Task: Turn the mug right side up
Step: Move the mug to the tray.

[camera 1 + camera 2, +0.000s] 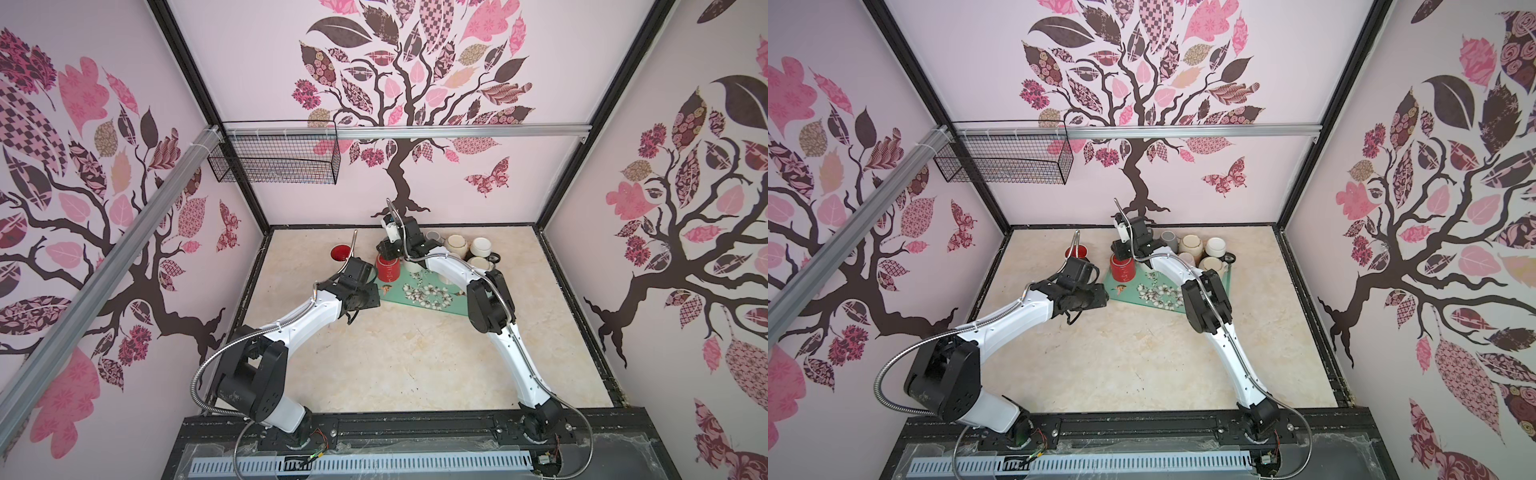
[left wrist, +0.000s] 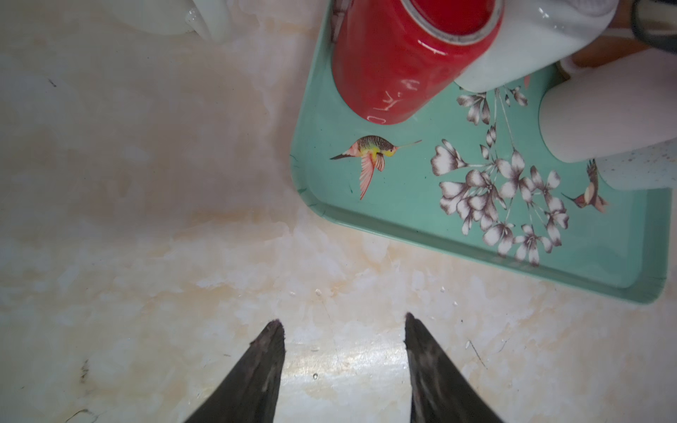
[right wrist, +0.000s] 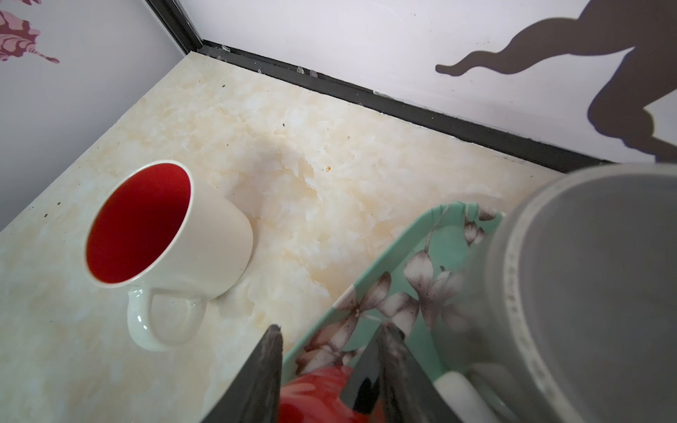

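The red mug (image 1: 388, 270) (image 1: 1122, 269) stands upside down, base up, on the left corner of the green flowered tray (image 1: 415, 305). The left wrist view shows its base ring and red wall (image 2: 403, 62). My right gripper (image 1: 388, 251) (image 3: 331, 327) is tilted far over at its top, and a red part of the mug (image 3: 315, 392) lies between the two fingers. Whether they press on it does not show. My left gripper (image 2: 342, 318) hangs open and empty above bare table, just off the tray's near-left rim (image 2: 366, 219).
A white mug with a red inside (image 1: 341, 252) (image 3: 205, 241) stands upright on the table left of the tray. A grey mug (image 3: 586, 293) and several cream mugs (image 1: 455, 245) crowd the tray's back right. A wire basket (image 1: 274, 153) hangs on the back wall.
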`<state>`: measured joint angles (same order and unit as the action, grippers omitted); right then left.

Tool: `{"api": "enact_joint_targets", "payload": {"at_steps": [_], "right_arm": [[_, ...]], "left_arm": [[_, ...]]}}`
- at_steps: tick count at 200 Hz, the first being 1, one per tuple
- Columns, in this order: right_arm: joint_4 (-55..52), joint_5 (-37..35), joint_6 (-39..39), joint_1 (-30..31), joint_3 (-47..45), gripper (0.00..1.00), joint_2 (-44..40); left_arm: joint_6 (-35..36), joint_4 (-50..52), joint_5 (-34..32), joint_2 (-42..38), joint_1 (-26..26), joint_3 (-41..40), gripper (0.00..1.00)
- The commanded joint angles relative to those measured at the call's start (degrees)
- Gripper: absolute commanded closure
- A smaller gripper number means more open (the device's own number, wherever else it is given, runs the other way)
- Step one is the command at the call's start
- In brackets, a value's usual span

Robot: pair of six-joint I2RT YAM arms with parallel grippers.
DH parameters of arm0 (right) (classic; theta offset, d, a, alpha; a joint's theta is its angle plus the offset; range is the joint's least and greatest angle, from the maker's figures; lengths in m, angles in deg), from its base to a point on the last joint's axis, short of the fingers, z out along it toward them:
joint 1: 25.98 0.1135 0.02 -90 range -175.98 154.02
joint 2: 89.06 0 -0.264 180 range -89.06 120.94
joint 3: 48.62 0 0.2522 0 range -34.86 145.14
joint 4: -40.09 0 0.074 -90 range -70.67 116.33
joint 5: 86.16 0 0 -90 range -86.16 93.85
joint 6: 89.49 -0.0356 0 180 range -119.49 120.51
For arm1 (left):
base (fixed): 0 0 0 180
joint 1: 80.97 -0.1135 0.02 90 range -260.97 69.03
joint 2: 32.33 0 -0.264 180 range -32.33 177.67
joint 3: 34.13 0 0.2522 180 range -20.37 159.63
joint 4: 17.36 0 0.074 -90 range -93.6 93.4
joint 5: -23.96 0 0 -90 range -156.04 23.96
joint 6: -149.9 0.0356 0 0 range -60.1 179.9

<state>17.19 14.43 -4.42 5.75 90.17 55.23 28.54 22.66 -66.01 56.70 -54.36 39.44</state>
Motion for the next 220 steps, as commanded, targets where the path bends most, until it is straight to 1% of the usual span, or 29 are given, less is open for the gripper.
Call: {"api": "enact_joint_targets", "payload": {"at_steps": [1,29,54,91,119,171,180,189,195,208,220], "right_arm": [[-2.6,-1.4,0.3,-0.2,-6.9,0.57,-5.8],[1.9,-1.3,-1.4,-0.2,-17.0,0.58,-11.8],[3.5,-3.6,-3.4,-0.2,-24.5,0.58,-17.1],[5.4,-6.4,-5.3,-0.3,-34.0,0.57,-24.8],[4.8,-9.3,-6.0,-0.2,-39.2,0.57,-29.3],[5.1,-13.4,-9.4,-0.3,-49.4,0.57,-36.2],[5.9,-13.9,-9.9,-0.3,-51.2,0.54,-37.7],[6.4,-14.9,-10.3,-0.3,-52.6,0.48,-39.2],[6.5,-15.6,-10.6,-0.3,-53.1,0.45,-40.2],[6.4,-16.8,-10.9,-0.4,-53.6,0.42,-42.2],[6.1,-17.1,-11.3,-0.9,-53.7,0.42,-43.7]], "left_arm": [[-1.6,-3.3,4.6,1.8,-1.4,2.9,0.44],[-3.1,-4.2,7.2,4.2,-2.4,3.8,0.45],[-4.7,-6.2,9.5,5.4,-2.5,3.5,0.45],[-9.0,-12.2,13.1,7.8,-2.3,2.1,0.47],[-9.6,-14.1,13.9,9.6,-0.9,2.5,0.49],[-8.8,-15.1,13.5,12.4,2.6,4.3,0.50],[-8.7,-15.1,13.5,12.8,2.6,4.4,0.50],[-8.6,-15.1,13.2,13.0,2.5,4.5,0.50],[-8.5,-14.9,13.0,12.9,2.2,4.7,0.50],[-8.3,-14.8,12.9,12.8,1.5,4.8,0.52],[-7.8,-14.8,13.2,12.7,0.5,5.3,0.55]]}}
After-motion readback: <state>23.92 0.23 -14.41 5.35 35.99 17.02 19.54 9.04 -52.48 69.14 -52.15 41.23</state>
